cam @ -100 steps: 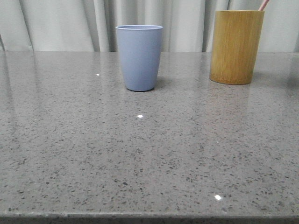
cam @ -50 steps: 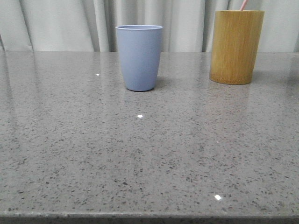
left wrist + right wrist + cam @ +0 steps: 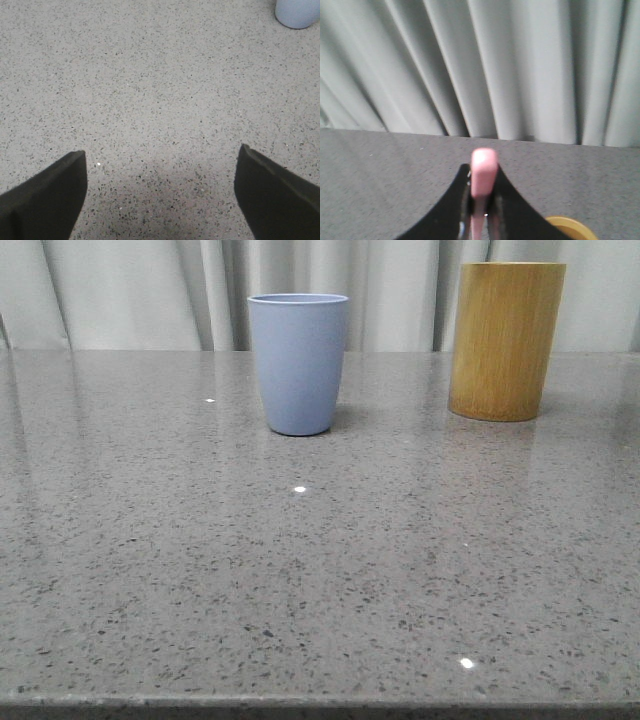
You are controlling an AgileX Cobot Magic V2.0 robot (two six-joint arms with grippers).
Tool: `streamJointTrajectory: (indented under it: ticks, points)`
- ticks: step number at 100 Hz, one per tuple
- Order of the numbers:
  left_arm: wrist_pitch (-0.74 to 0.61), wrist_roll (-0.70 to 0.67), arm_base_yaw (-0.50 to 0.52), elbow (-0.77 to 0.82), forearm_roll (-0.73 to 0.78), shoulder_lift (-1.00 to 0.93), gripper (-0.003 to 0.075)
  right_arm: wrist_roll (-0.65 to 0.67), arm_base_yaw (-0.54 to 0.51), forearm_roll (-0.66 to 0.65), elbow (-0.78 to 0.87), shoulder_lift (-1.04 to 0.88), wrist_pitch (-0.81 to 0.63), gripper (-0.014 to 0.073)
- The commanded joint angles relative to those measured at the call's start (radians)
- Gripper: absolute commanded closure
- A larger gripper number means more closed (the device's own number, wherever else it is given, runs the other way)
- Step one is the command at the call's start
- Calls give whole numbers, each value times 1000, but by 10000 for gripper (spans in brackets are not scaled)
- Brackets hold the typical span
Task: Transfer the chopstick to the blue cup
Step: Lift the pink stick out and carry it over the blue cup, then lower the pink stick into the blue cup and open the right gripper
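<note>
A pale pleated curtain (image 3: 150, 290) hangs behind your speckled grey stone tabletop (image 3: 300, 570). On it stand the matte greyish-blue tapered plastic cup (image 3: 298, 363) and, well apart to its right in the front view, the taller yellow-brown bamboo cylinder cup (image 3: 506, 340).

Your right pincer (image 3: 481, 200) is clamped on the thin pale pink chopstick (image 3: 484, 175); the stick's blunt end pokes up between the two dark fingers (image 3: 452, 210), pointing toward the curtain. Just below and to one side of those fingers you can see the rim of the bamboo cup. So I judge you are at the carry step: stick out of the bamboo cup, held aloft, not yet over its target.

Your left pincer (image 3: 160, 195) hangs with its fingers spread wide and nothing between them, over bare stone, the blue cup's base well ahead of it.

Next, you need to bring the right pincer across toward the blue cup, centre the stick's lower end over the open mouth, then lower it before letting go. How steeply the stick hangs below the grip I cannot tell.
</note>
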Motion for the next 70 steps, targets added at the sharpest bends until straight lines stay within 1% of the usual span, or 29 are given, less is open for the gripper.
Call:
streamJointTrajectory:
  ticks: [1, 6, 21, 31, 54, 61, 66, 70]
  points:
    - [-58, -8, 5, -28, -10, 0, 132, -8, 63, 13, -35, -9, -93, 708]
    - [-58, -8, 5, -28, -10, 0, 132, -8, 100, 13, -35, 9, -116, 708]
    - [-58, -8, 5, -28, -10, 0, 132, -8, 164, 13, -35, 69, -172, 708]
    - [-58, -8, 5, -28, -10, 0, 132, -8, 180, 14, -35, 122, -188, 708]
    - [-58, -8, 5, -28, -10, 0, 132, -8, 181, 20, -35, 212, -182, 699]
    - [-58, -8, 5, -28, -10, 0, 132, -8, 181, 26, -35, 223, -176, 664]
    - [-58, -8, 5, -28, -10, 0, 132, -8, 181, 26, -35, 225, -175, 609]
    - [-58, -8, 5, -28, -10, 0, 132, -8, 181, 26, -35, 227, -175, 539]
